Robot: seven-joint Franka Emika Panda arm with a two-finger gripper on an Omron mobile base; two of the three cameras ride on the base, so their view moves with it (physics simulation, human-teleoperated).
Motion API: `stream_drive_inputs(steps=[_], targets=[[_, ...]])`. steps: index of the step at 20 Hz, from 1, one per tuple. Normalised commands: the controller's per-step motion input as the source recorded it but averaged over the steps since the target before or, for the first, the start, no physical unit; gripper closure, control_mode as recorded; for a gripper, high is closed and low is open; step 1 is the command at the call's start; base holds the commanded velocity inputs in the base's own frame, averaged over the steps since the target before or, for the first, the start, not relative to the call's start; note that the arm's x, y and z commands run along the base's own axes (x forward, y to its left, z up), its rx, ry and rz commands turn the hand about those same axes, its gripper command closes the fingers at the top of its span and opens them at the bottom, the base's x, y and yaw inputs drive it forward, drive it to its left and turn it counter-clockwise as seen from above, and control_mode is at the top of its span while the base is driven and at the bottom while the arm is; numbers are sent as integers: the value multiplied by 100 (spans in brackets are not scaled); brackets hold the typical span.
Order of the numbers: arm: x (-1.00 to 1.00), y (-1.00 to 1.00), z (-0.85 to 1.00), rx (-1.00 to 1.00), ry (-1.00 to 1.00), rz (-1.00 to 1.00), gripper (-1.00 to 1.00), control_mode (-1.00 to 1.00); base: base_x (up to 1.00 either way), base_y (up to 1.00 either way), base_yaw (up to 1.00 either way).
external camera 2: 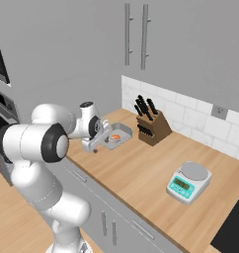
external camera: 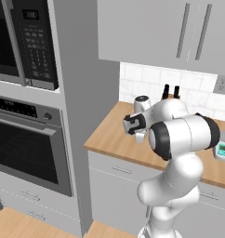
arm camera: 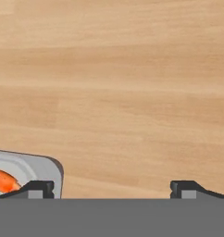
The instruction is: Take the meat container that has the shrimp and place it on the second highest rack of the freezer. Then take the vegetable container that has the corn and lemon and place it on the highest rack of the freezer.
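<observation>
Two dark fingers (arm camera: 112, 189) stand as wide apart as they go and hold nothing, hanging low over the wooden desk (arm camera: 123, 92) with bare wood between the tips. The meat container (external camera 2: 117, 136), a shallow grey tray with the orange-pink shrimp (external camera 2: 114, 139) in it, sits on the desk toward the back wall, just left of the knife block (external camera 2: 152, 126); in the hand view only its rounded corner (arm camera: 40, 169) shows, beside the left tip. As I judge it, the step in hand is the first pick-up, and the hand is off-centre: it should slide toward the tray until one wall lies between the fingers, then drop squarely and pinch the rim, keeping the tray level so the shrimp does not roll out. Nothing crowds the tray but the knife block, which the wrist should stay clear of. A digital scale (external camera 2: 189, 182) stands well apart to the right. White tile backs the desk, grey cupboards hang above, and a wall oven (external camera: 28, 144) with a microwave (external camera: 26, 42) over it fills the tall unit to the left.
</observation>
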Motion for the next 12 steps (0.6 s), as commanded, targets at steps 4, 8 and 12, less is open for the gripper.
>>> stream_drive_inputs(steps=[4,8,12], targets=[[7,18,-22,0,-6,-15,-100,-100,0,0,0],[6,23,-5,0,-12,-14,-100,-100,0,0,0],[6,30,0,-2,-15,-6,-100,-100,0,0,0]])
